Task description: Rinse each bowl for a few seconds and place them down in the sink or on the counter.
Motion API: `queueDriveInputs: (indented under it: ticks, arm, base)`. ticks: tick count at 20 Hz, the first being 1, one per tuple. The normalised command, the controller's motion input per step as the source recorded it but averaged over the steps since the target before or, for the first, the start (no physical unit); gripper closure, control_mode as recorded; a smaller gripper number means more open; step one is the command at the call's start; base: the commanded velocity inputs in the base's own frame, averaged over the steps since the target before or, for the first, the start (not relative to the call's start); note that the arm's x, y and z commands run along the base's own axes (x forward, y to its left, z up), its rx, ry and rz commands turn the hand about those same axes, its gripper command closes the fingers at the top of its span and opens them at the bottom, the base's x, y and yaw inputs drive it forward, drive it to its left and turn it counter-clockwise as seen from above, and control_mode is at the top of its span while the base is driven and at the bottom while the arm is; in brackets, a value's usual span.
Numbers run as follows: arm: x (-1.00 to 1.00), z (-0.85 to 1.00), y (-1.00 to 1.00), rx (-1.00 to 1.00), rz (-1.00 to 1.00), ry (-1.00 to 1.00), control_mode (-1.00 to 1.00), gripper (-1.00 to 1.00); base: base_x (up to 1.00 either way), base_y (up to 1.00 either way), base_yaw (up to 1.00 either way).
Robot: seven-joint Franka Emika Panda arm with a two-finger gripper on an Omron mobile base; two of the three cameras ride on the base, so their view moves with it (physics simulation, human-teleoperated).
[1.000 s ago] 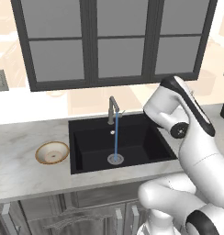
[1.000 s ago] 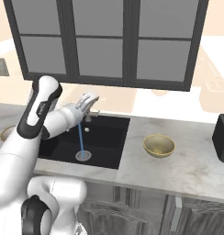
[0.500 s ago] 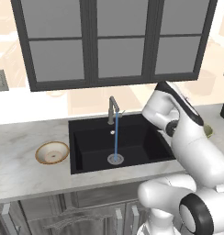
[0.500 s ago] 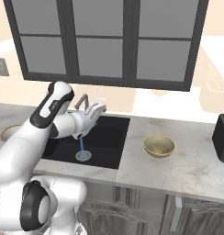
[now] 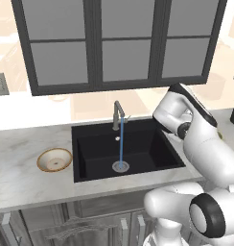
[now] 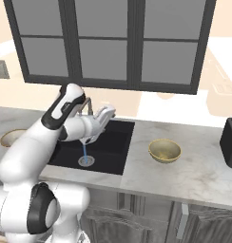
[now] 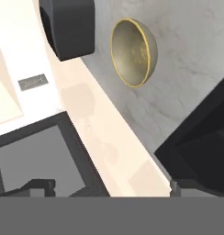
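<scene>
The deeper olive-yellow bowl (image 6: pixel 164 151) stands upright on the counter (image 6: pixel 198 171) right of the sink (image 6: pixel 115 142). In the hand view this bowl (image 7: pixel 133 52) lies ahead, beyond the sink's corner (image 7: pixel 205 137). The shallow tan-rimmed bowl (image 5: pixel 54 160) rests on the counter (image 5: pixel 23 178) left of the sink (image 5: pixel 147 144). My gripper (image 6: pixel 110 113) hovers open and empty above the sink's right half, pointing toward the olive bowl and well short of it. A thin stream of water (image 5: pixel 121 144) runs from the grey faucet (image 5: pixel 118 114) onto the drain.
A black box-shaped appliance (image 6: pixel 230 142) stands on the counter at the far right, just past the olive bowl (image 7: pixel 70 27). Dark-framed windows line the wall behind the sink. A small wall outlet (image 7: pixel 33 82) sits near the appliance.
The arm has swung to the right; my open gripper moved from near the faucet across the sink toward the olive bowl. The water keeps running and both bowls stay put.
</scene>
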Motion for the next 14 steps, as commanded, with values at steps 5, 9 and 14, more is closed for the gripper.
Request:
queueDriveInputs:
  ticks: [5,9,14]
  arm:
    - [0.00,0.21,0.00,0.00,-0.08,0.14,-1.00,-1.00]
    - [-0.03,0.11,0.00,0.00,-0.09,0.16,-1.00,-1.00]
    - [-0.11,0.08,-0.01,0.00,-0.11,0.15,-1.00,-1.00]
  base:
    - [0.00,0.00,0.00]
    - [0.00,0.00,0.00]
    - [0.00,0.00,0.00]
